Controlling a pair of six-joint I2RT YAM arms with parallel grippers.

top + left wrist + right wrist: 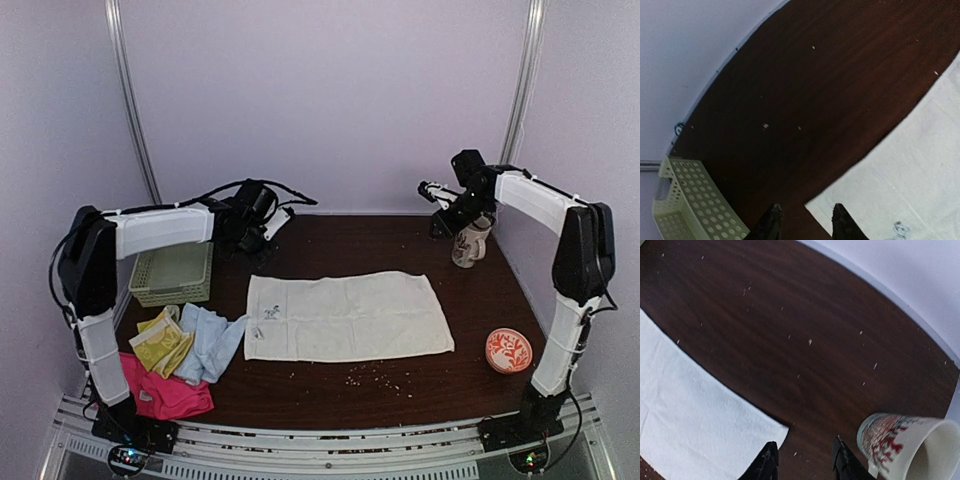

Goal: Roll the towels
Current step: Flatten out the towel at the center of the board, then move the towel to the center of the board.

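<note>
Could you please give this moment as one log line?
cream towel: flat, unrolled | left fingers: open, empty | right fingers: open, empty

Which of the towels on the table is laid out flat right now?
The cream-white towel in the middle, spread open as a rectangle. The pale blue towel, yellow-green towel and hot-pink towel lie crumpled in a heap at the left.

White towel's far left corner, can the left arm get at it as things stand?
Probably yes. The left gripper hangs close by that corner of the white towel, jaws apart and empty; the basket sits off to the side.
</note>
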